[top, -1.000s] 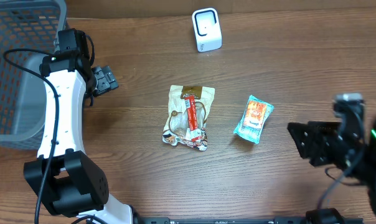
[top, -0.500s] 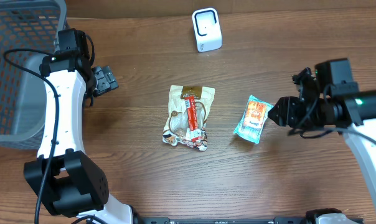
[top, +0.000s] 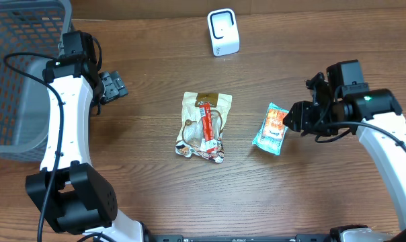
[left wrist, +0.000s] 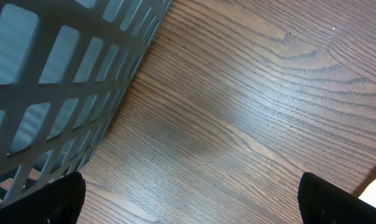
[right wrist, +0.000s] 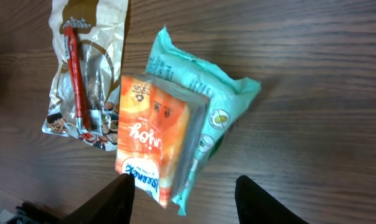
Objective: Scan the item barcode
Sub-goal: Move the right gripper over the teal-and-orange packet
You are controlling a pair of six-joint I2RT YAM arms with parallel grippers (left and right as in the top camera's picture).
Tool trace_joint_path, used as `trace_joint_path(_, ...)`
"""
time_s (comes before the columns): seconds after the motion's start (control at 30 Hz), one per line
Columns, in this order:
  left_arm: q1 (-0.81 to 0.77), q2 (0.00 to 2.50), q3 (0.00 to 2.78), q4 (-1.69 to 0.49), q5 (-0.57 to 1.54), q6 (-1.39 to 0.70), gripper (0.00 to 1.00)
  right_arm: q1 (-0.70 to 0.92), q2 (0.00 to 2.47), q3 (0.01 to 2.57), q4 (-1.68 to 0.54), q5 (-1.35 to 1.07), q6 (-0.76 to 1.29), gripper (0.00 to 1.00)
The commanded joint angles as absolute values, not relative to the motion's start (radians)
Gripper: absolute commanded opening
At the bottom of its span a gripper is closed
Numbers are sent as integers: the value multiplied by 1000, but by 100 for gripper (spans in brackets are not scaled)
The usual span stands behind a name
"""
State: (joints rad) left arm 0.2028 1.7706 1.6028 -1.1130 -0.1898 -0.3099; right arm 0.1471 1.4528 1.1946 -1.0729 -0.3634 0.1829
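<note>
The front strip of the wooden table [top: 156,202] is open board between the two arm bases, with free room along the near edge. A little further in, right of centre, the teal-and-orange snack packet [top: 273,128] lies flat; the right gripper [top: 298,119] hangs just beside its right edge, jaws apart with nothing between them, and the right wrist view shows the packet's end framed by the two dark fingertips. A clear gap of wood separates it from the beige pouch [top: 204,126] at the centre, also flat. To the left, the left gripper [top: 112,86] is spread wide over bare wood, close to the curved wall of the grey mesh basket [top: 15,74], which fills the far left corner. The white scanner [top: 223,32] stands upright by the far edge, well apart from both items
</note>
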Motion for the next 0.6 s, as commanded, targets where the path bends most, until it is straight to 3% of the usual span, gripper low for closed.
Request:
trace_joint_path(0.0, 200, 1745, 1618, -1114, -183, -292, 100, 171, 1457, 1170, -1035, -376, 179, 54)
trace_joint_path(0.57, 200, 1745, 1618, -1114, -183, -292, 100, 191, 1467, 1115, -942, -357, 187, 52)
